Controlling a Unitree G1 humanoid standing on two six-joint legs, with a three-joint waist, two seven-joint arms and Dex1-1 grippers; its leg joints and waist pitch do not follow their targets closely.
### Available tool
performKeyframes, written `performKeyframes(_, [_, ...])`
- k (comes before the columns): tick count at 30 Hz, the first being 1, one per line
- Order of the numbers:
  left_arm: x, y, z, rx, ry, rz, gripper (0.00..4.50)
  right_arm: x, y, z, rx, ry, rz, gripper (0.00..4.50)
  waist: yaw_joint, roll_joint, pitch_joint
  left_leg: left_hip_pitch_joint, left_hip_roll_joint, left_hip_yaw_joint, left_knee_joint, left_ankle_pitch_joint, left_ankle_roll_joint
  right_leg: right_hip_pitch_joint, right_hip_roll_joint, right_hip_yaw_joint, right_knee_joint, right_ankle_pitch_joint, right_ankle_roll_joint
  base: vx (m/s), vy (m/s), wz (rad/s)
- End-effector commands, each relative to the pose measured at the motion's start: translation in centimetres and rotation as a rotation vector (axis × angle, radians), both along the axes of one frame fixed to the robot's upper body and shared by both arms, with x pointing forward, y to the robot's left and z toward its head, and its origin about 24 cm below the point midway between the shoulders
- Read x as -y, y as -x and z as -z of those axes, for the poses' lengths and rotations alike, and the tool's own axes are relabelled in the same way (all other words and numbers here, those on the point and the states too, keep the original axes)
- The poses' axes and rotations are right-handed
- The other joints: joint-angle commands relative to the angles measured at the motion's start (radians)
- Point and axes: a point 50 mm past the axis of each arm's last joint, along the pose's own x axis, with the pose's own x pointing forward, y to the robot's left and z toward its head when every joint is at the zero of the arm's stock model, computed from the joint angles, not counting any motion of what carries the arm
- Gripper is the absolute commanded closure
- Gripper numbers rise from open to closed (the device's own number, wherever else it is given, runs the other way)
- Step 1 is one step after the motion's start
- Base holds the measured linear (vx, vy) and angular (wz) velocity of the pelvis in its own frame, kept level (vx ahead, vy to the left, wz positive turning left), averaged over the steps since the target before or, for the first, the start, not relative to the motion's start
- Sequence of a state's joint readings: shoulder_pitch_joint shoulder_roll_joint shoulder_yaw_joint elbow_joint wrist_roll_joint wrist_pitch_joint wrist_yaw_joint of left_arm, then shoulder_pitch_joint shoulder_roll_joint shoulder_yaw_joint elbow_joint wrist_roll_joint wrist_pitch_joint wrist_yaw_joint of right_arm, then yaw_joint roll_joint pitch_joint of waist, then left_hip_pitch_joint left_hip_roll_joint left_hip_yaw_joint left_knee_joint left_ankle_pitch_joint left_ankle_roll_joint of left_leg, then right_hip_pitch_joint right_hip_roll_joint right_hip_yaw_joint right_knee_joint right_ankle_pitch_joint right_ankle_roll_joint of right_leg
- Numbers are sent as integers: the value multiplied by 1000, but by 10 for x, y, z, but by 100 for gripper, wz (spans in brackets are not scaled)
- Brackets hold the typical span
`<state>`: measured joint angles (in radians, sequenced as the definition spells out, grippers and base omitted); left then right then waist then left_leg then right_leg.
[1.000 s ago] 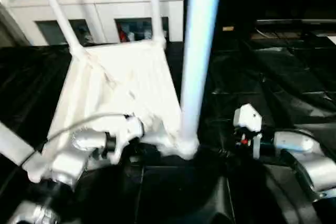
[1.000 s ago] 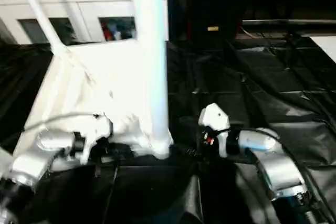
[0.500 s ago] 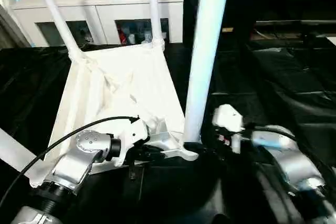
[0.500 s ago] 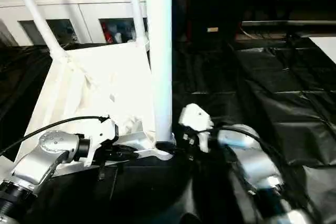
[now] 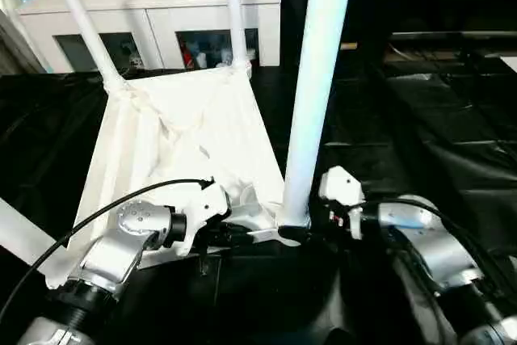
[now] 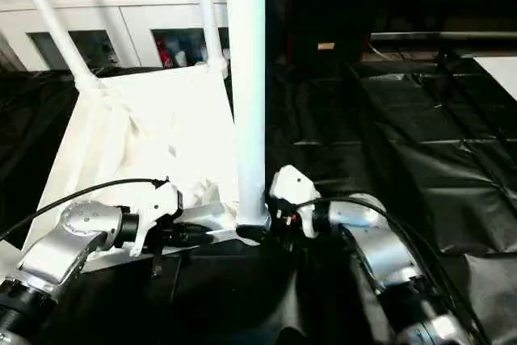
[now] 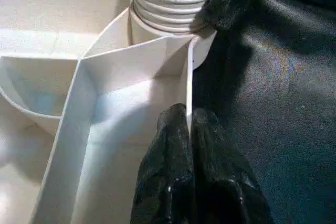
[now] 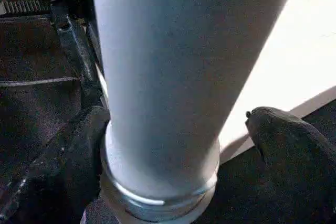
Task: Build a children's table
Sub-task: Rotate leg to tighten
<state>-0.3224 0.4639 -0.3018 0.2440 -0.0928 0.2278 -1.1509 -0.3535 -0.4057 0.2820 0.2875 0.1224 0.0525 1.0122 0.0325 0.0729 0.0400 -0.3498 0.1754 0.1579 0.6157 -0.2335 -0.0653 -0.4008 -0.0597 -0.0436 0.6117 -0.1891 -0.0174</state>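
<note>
Table (image 5: 178, 135) lies upside down on black sheeting, long axis running away from the robot, legs pointing up. Left hand (image 7: 189, 124) clenched on its near rim; right hand (image 8: 173, 145) released, straddling the near leg (image 5: 311, 94).

both silver forearms are reached forward and angled inward. the left hand (image 7: 188, 129) is pinched closed on the tabletop's edge wall (image 7: 189, 85); the right hand (image 8: 173, 171) is spread wide around the near leg's base (image 8: 157, 103).

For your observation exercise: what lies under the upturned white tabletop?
Black sheeting spreads out around the tabletop. Whatever lies directly beneath the tabletop is covered.
</note>
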Motion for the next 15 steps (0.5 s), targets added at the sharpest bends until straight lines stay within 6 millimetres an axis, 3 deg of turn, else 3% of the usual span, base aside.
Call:
performKeyframes(1, [-8,4,13,-65,-64,-21,450,0,-6,-4,20,2,12,0,2,-12,-47,-11,44,-11,-85,-153,65,53,-74,43,-79,-255,-222,0,0,0])
performKeyframes(13, [-12,6,14,-72,-84,-16,450,-1,-9,-1,-5,-21,13,86,1,-13,-45,-11,45,-12,-87,-170,62,52,-76,44,-82,-277,-221,0,0,0])
performKeyframes(15, [-12,6,14,-75,-80,-14,450,0,-9,-1,-6,-22,14,117,1,-13,-45,-10,45,-12,-88,-171,61,51,-76,44,-82,-284,-220,0,0,0])
